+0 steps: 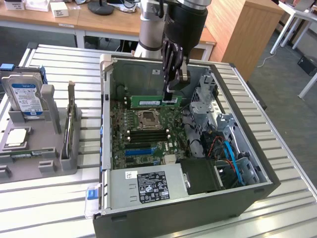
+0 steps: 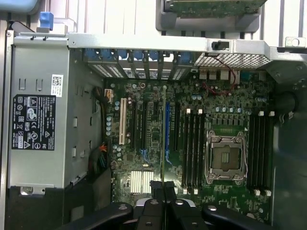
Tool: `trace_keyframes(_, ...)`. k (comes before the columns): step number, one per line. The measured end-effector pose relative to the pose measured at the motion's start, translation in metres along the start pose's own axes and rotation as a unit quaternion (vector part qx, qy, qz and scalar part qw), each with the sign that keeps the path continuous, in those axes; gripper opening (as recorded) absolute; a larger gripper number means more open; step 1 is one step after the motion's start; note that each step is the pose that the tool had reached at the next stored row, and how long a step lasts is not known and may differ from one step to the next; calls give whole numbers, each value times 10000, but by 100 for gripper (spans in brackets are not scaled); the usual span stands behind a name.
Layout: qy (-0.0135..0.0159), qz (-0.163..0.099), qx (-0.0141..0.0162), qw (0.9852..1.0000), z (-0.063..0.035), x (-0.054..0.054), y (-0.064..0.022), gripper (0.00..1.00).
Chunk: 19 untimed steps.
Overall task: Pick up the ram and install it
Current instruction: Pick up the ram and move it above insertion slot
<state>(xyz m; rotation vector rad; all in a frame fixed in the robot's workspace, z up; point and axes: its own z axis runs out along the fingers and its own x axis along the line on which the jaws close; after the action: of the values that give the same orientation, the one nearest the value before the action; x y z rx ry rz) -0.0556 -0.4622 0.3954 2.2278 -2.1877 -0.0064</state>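
My gripper [image 1: 170, 98] hangs inside the open computer case [image 1: 106, 124], shut on the ram [image 1: 146, 102]. The ram is a long green stick with a pale label, held level by one end above the motherboard [image 1: 124, 130], near the case's back wall. In the wrist view the ram [image 2: 164, 134] shows edge-on as a thin line running out from my gripper [image 2: 163, 189] over the board. Black memory slots [image 2: 192, 148] lie beside the open processor socket [image 2: 225, 158], with more slots [image 2: 261, 153] on its other side. The stick is above the board, not seated in any slot.
A silver power supply [image 1: 148, 186] fills the case's near end. A drive cage [image 1: 205, 99] and blue cables [image 1: 230, 153] crowd the exterior view's right. On the exterior view's left, a grey fixture [image 1: 49, 134] holds a hard drive [image 1: 25, 96] and a square processor chip [image 1: 15, 138].
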Motion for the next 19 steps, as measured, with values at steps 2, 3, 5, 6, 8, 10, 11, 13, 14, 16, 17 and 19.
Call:
trace_keyframes(2,0,0,0,10000,0,0,-10,12)
trace_keyframes(3,0,0,0,10000,0,0,-10,12)
trace_keyframes(5,0,1,0,10000,0,0,-11,12)
trace_keyframes(6,0,0,0,10000,0,0,-11,12)
trace_keyframes(8,0,0,0,10000,0,0,-11,12)
trace_keyframes(10,-1,11,0,10000,2,-2,-12,12)
trace_keyframes(11,-2,29,0,10000,4,-3,-12,12)
trace_keyframes(13,-1,87,-1,10000,7,-8,-14,12)
trace_keyframes(14,-1,92,-1,10000,7,-7,-14,12)
trace_keyframes(16,-1,93,-1,10000,8,-8,-14,12)
trace_keyframes(17,-2,92,-1,10000,9,-12,-15,12)
trace_keyframes(19,-2,92,-1,10000,11,-52,-16,12)
